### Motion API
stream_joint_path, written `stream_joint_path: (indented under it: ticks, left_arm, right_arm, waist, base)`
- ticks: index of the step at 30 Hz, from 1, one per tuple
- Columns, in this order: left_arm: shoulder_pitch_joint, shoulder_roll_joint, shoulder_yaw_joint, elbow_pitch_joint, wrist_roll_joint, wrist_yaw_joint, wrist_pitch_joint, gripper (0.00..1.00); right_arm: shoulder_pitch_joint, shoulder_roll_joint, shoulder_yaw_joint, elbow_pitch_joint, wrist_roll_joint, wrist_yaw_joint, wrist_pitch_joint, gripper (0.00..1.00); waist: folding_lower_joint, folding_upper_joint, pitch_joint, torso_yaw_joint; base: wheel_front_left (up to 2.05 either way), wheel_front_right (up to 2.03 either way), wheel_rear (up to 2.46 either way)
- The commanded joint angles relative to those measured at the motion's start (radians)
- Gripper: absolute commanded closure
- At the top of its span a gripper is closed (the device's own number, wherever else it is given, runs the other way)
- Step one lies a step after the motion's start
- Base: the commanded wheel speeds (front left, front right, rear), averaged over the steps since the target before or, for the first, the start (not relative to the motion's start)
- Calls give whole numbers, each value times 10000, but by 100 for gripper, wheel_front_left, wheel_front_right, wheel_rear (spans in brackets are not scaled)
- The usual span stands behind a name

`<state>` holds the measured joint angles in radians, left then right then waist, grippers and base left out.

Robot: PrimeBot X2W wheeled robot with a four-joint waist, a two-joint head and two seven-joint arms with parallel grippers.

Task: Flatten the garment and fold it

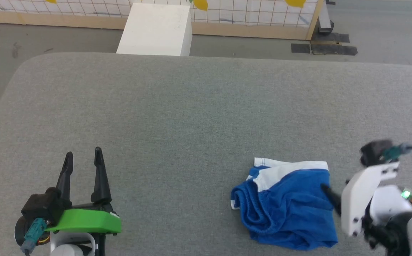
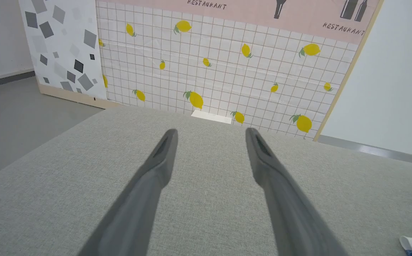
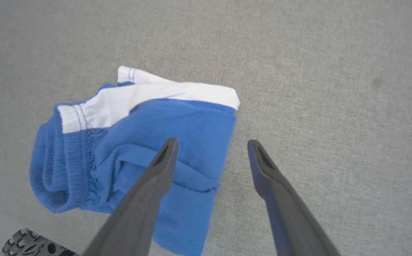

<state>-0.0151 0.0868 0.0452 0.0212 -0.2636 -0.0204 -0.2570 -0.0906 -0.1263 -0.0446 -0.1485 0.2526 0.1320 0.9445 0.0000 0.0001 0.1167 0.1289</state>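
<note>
The garment lies bunched on the grey table. The right claw hangs over the garment's edge, fingers wide apart and empty. The left claw, equally spread and empty, is well apart from the garment.

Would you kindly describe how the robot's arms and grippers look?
The left gripper and right gripper each have two long, dark, tapering fingers. The left sits on a bright green bracket; the right carries a white plate. Each wrist bears a teal connector; a green light glows on the right.
</note>
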Motion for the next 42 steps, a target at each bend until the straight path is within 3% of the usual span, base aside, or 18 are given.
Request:
stream_joint_path:
  ticks: [1,12,13,14,15,16,22,32,42]
  left_arm:
    - [-92,-70,20,-25,113,-75,-47,0]
    - [-182,-153,58,55,180,-199,-47,0]
    - [-183,-157,79,60,188,-205,-47,0]
    - [-182,-160,97,62,195,-209,-47,0]
    - [-178,-163,123,61,202,-214,-47,0]
    - [-169,-166,150,57,209,-213,-47,0]
    - [-48,-168,358,-82,269,-174,-47,0]
    - [-108,-85,750,-588,314,-111,-47,0]
    - [-668,635,599,-1408,629,-251,569,0]
  right_arm:
    - [188,52,138,73,-113,-13,12,0]
    - [323,-85,869,1995,-790,-13,-418,0]
    - [283,-135,893,2202,-808,-13,-466,4]
    - [239,-169,917,2339,-787,-13,-527,60]
    - [166,-253,979,2473,-781,-13,-644,86]
    - [112,-329,1040,2574,-756,-13,-724,100]
    - [-397,-1212,1759,2732,-356,-13,-1066,100]
    - [-2351,-3427,3178,3150,760,-13,-925,100]
    - [-4552,-3980,2923,4728,742,-13,-1721,100]
  waist:
    - [0,-1,62,-41]
    - [0,-1,313,95]
    - [0,-1,322,92]
    - [0,-1,330,85]
    - [0,-1,339,69]
    - [0,-1,343,40]
    - [0,-1,448,-678]
    - [0,-1,1347,-3327]
    - [0,-1,2915,-4956]
  base:
    - [0,0,0]
    - [0,0,0]
    - [0,0,0]
    - [0,0,0]
    - [0,0,0]
    - [0,0,0]
    - [0,0,0]
    - [0,0,0]
    - [0,0,0]
